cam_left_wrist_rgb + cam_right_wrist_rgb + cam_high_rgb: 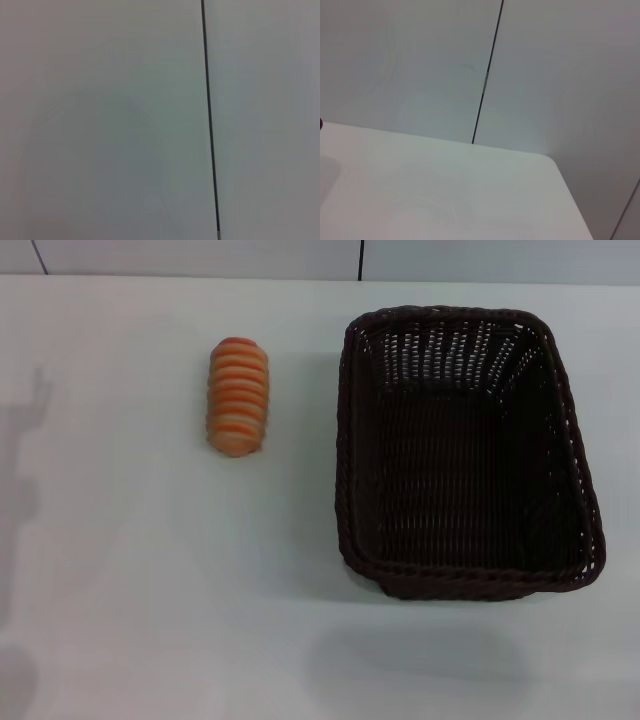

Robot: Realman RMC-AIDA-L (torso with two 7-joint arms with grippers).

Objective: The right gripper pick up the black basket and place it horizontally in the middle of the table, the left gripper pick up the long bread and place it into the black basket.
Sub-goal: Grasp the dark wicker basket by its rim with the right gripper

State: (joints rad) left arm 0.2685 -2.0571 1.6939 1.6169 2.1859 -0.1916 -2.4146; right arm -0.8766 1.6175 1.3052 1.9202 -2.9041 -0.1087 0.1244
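Observation:
The black basket [465, 450] stands on the white table [130, 570] at the right of the head view, its long side running away from me and its inside empty. The long bread [237, 396], orange-tan with crosswise ridges, lies to the left of the basket, a short gap away, also pointing away from me. Neither gripper shows in any view. The left wrist view holds only a pale wall with a dark seam. The right wrist view shows a rounded table corner [547, 160] and the wall behind it.
A pale wall with dark vertical seams [360, 258] runs along the table's far edge. Faint arm shadows fall on the table at the far left [25, 470]. Bare white tabletop lies in front of the bread and the basket.

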